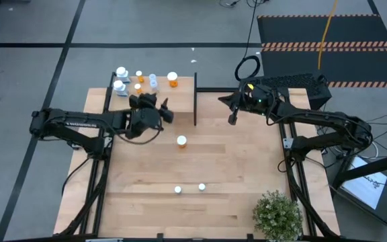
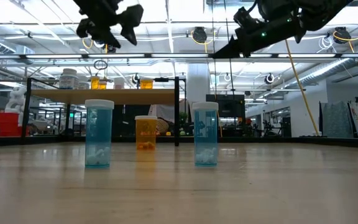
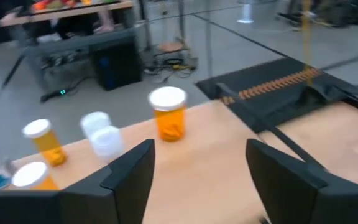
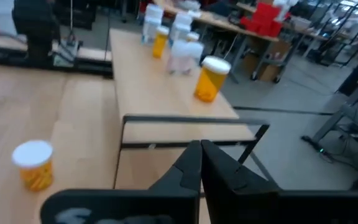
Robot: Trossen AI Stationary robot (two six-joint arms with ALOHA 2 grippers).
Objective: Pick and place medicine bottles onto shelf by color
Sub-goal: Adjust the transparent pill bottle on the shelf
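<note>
We see the left tool [image 1: 158, 106] open, empty, upper left, over the light-wood shelf [image 1: 180, 83]; moving in carelessly, it could topple the white-capped orange bottle [image 1: 173, 79].

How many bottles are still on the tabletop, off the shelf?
3: an orange one mid-table near the shelf, and two bluish ones side by side nearer the plant. None looks hidden.

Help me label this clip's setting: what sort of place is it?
Probably a robotics lab or workshop: grey floor with hazard-striped mats, workbenches and exposed ceiling lights behind, and two arms at a wooden table sorting medicine bottles onto a small shelf.
</note>
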